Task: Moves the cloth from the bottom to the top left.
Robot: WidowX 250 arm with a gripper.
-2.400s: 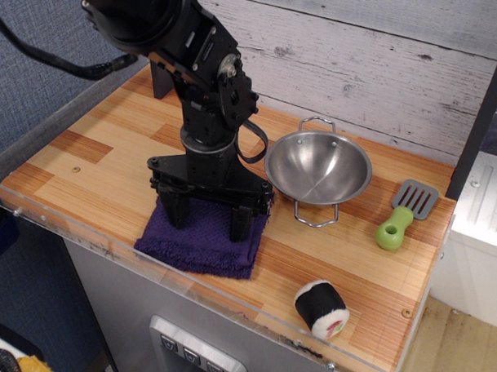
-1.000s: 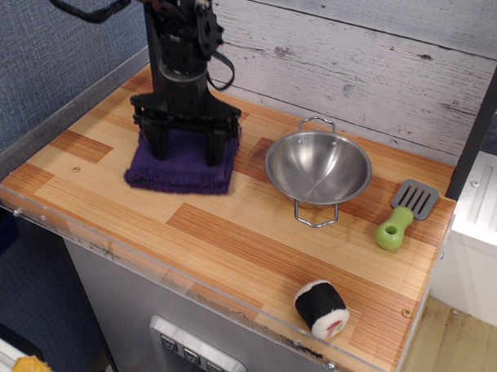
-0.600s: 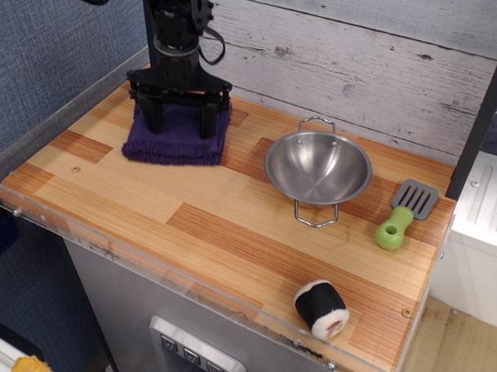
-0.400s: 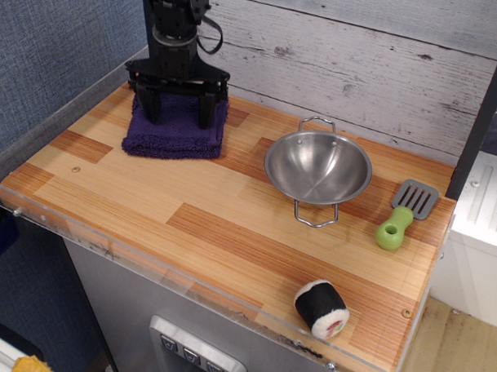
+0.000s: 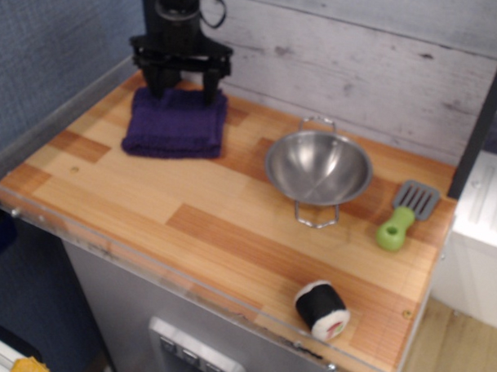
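The dark purple cloth (image 5: 175, 123) lies flat on the wooden table (image 5: 231, 218) at the back left. My black gripper (image 5: 183, 92) hangs over the cloth's far edge. Its two fingers are spread wide apart and hold nothing. The fingertips sit at or just above the cloth's back edge; I cannot tell if they touch it.
A steel bowl (image 5: 318, 167) with wire handles stands right of the cloth. A green-handled grey spatula (image 5: 403, 216) lies at the right. A sushi roll (image 5: 322, 309) sits near the front edge. A clear rim runs along the table's left and front. A plank wall stands behind.
The gripper slid the cloth from the front of the table to the back left with open fingers, and has now lifted off it toward the wall. The cloth stays put.
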